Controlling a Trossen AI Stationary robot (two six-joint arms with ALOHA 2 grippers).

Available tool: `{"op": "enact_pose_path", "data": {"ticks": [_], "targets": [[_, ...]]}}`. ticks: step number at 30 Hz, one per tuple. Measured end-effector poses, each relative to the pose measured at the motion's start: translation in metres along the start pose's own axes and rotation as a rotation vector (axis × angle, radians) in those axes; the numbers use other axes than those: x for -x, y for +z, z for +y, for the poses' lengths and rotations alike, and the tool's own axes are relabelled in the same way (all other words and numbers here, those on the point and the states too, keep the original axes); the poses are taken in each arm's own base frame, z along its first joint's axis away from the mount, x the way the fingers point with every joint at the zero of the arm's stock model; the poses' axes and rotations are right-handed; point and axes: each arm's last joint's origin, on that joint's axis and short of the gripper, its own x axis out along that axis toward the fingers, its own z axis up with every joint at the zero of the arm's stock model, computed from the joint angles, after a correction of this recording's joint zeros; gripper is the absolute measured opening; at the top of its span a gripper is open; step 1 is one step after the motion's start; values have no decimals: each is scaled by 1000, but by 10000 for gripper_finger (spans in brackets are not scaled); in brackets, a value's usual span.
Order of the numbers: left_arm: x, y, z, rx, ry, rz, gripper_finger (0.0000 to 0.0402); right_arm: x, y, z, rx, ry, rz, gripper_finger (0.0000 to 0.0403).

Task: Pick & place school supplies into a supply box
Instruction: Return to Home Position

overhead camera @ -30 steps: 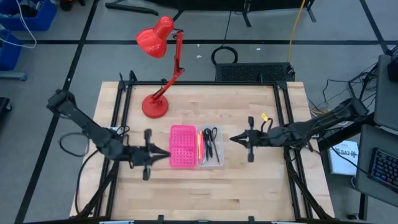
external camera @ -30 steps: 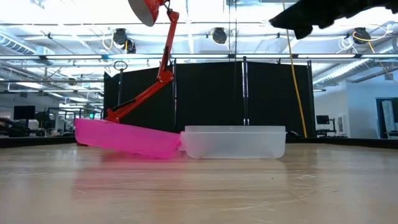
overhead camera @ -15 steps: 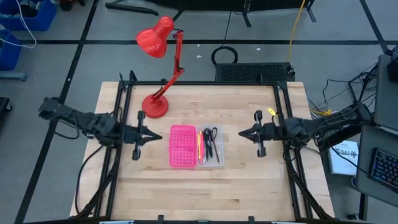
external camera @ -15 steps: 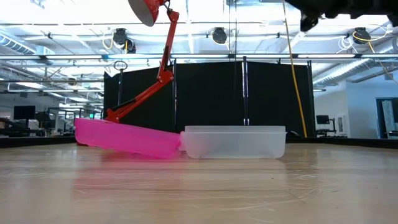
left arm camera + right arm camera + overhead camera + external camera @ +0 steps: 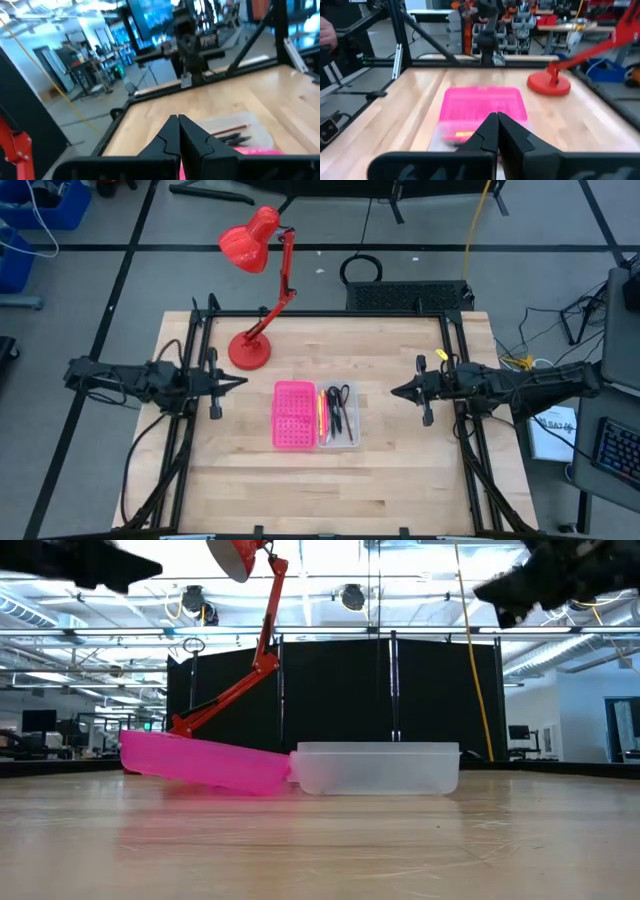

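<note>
Left end effector (image 5: 232, 381) hangs above the left side of the surface (image 5: 400, 480), tip pointing inward toward the middle, well apart from the supply box (image 5: 294, 416). Its own wrist view shows the two dark fingers (image 5: 169, 134) pressed together with nothing between them. Right end effector (image 5: 397, 391) mirrors it over the right side, also pointing inward and well clear of the box. Its fingers (image 5: 488, 129) are closed on nothing as well (the wrist view makes it clear). Both sit high; in the low view neither comes near the wood.

The supply box lies open and flat near the centre of the surface, between the two end effectors. The pink half with the dotted grid is on the left and the clear tray (image 5: 341, 442) is joined to its right. In the low view the pink half (image 5: 205, 762) is tilted, with its outer end raised, while the clear tray (image 5: 378, 768) sits level.

The school supplies are all inside the clear tray. The black-handled scissors (image 5: 342, 394) are at the far end, the black pens (image 5: 336, 418) lie lengthwise, and yellow and pink pencils (image 5: 321, 412) run along the side next to the pink half. The exact count is hard to tell.

A red desk lamp (image 5: 262, 290) stands behind and left of the box, with its round base on the surface.
</note>
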Motion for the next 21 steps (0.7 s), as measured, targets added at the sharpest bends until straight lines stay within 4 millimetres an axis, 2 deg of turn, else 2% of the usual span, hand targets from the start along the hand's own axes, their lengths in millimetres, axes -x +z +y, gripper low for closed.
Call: {"op": "enact_pose_path", "data": {"ticks": [3,9,16,21], "targets": [[8,-18,-5,25,5,-59,1,7,-9,-1,-23,-6,-21,0],[15,-36,-11,2,33,-206,1,24,-25,-4,-9,-81,-121,0],[18,-41,-13,3,-8,-198,1,37,-38,-5,1,-90,-151,0],[20,-42,-15,-17,-79,-209,1,43,-38,-7,-23,-133,-184,0]]}}
